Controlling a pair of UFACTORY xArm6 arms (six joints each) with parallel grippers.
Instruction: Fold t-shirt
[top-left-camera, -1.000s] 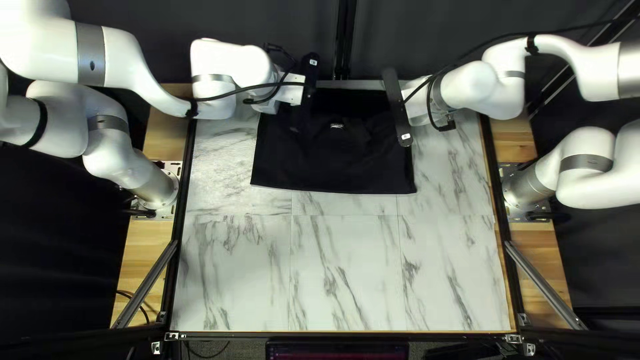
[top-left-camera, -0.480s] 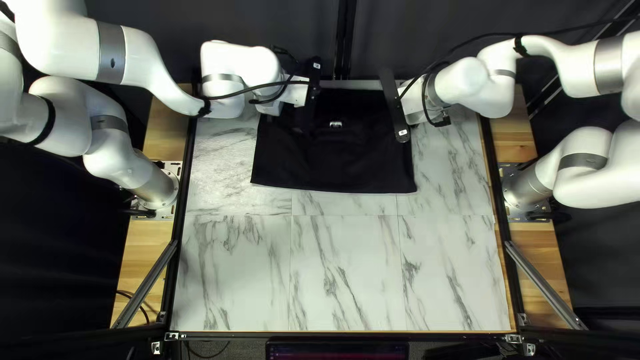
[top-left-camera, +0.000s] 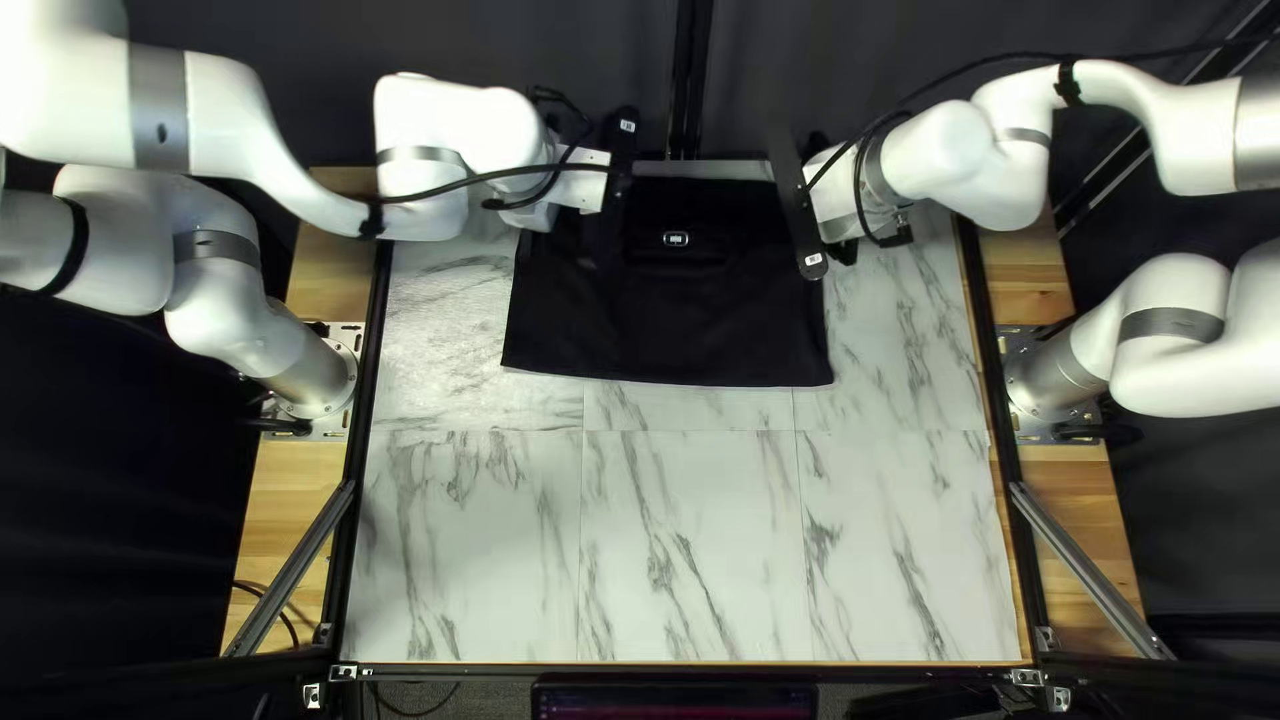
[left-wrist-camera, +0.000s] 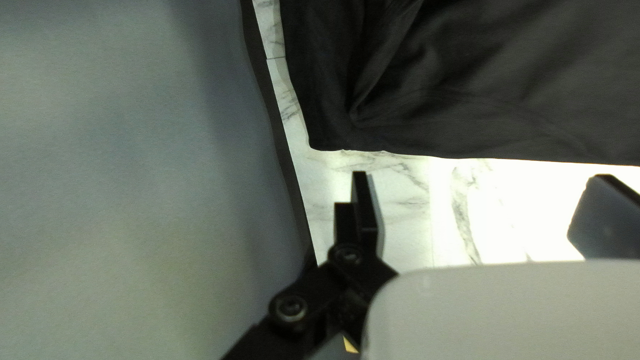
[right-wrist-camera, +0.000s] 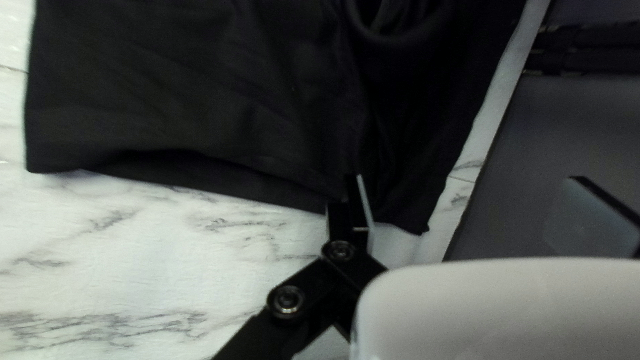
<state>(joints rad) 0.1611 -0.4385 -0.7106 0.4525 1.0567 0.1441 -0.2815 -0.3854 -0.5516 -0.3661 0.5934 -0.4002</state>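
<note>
The black t-shirt [top-left-camera: 674,320] lies on the far half of the table, its small white label [top-left-camera: 676,240] upward. Beside its left side is my left gripper [top-left-camera: 583,190], and beside its right side my right gripper [top-left-camera: 830,207]; a dark bar on each hides part of the cloth. In the left wrist view, my open left gripper [left-wrist-camera: 483,200] has marble between its fingers, with the t-shirt [left-wrist-camera: 493,87] just ahead. In the right wrist view, my right gripper [right-wrist-camera: 477,200] is open; one finger overlaps the edge of the t-shirt [right-wrist-camera: 193,100] close to a corner.
The marble-patterned table [top-left-camera: 694,547] stretches toward the near edge. Behind its far edge hangs a dark curtain [top-left-camera: 827,67]. Black cables [top-left-camera: 514,174] loop beside both wrists. Other white arm sections [top-left-camera: 220,267] stand at both sides.
Both grippers shifted slightly sideways and back, ending close to where they were one second ago. Cloth around the label looks different, and the label shows more fully. The lower hem has not moved.
</note>
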